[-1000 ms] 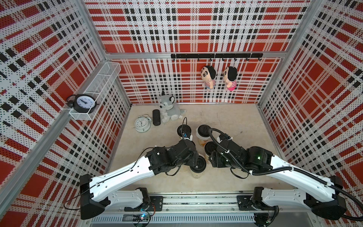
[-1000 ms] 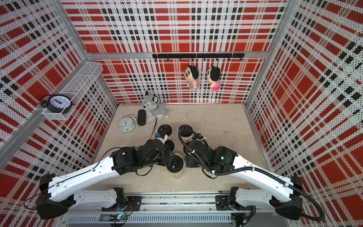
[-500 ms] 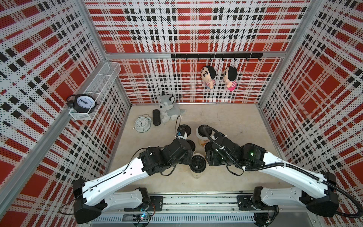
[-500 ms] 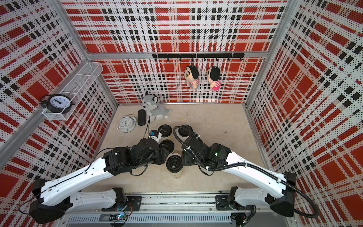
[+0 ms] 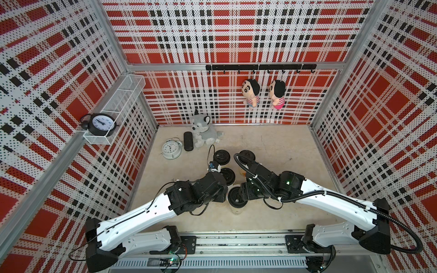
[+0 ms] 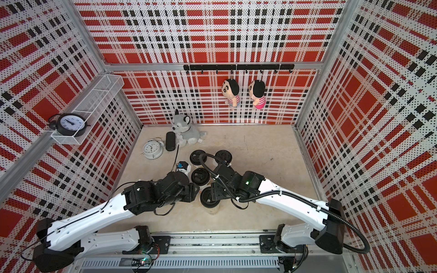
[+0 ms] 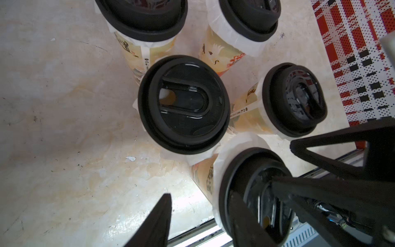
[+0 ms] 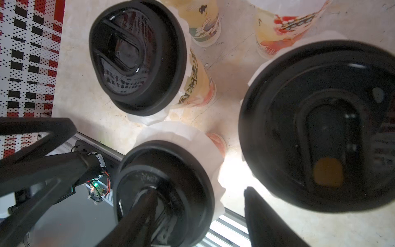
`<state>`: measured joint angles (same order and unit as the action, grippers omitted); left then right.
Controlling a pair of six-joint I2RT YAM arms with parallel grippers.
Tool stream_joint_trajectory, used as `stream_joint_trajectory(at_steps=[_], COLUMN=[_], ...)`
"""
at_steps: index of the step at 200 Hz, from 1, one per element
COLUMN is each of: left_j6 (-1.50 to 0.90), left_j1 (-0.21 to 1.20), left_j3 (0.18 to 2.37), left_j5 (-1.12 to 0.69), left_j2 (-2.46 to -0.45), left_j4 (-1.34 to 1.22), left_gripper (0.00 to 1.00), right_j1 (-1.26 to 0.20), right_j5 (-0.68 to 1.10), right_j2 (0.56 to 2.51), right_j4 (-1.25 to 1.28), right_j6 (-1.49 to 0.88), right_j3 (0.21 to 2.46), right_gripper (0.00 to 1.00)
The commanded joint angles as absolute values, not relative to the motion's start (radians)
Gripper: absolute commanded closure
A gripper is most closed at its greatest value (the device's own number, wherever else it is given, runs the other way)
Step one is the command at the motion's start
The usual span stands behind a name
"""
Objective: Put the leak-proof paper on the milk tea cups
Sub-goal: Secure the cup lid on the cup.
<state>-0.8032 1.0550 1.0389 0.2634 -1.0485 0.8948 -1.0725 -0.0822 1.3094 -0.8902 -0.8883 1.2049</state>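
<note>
only wrist views clearly show leak-proof paper [image 7: 235,143] under black lids [image 7: 183,104] on milk tea cups [image 7: 248,115]; left gripper [image 7: 199,194], right gripper [image 8: 198,189] parted, empty.

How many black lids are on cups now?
5, in the left wrist view: central lid, two far lids, right-side lid, rail-side lid. Right arm mostly hides one from above.

Black brush-style characters run down the sides of the milk tea cups [image 8: 193,85], too tilted and blurred to make out. On the black lid [image 8: 149,169] of the cup at 6 o'clock in the group, raised letters begin "CAU", the rest hidden. The white alarm clock [image 5: 171,149] at 10 o'clock and the black clock [image 5: 101,121] carry numerals too small to read.
</note>
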Motion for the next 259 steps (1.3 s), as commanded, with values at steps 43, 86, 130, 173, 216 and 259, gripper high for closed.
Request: stream_joint_trajectory(at_steps=[43,86,130,173,216,259], left_j6=[-0.802,-0.798,-0.791,-0.79,-0.822,-0.913], left_j1=[1.049,1.049,1.049,1.054,1.083,1.143], left_j3=[1.003,0.98,0.951,0.932,0.893,0.759], left_j5=[0.239,0.221,0.2,0.181,0.151,0.119], left_j2=[-1.035,-1.049,-1.065,-1.074,-1.074,-1.08], left_j4=[0.859,0.831,0.791,0.77,0.77,0.761], left_gripper=[0.52,0.52,0.53,0.53,0.53,0.55], right_j1=[-1.09,-1.089,-1.09,-1.09,-1.091,-1.091], right_j5=[-0.078,-0.087,-0.061,-0.034,-0.033,-0.009], right_j2=[1.318,1.319,1.339,1.344,1.348,1.361], right_j4=[-0.883,-0.914,-0.956,-0.998,-1.022,-1.015], right_j6=[-0.914,-0.935,-0.947,-0.95,-0.951,-0.96], right_j3=[1.177,1.126,1.08,1.051,1.042,0.995], right_gripper=[0.33,0.33,0.34,0.34,0.35,0.35])
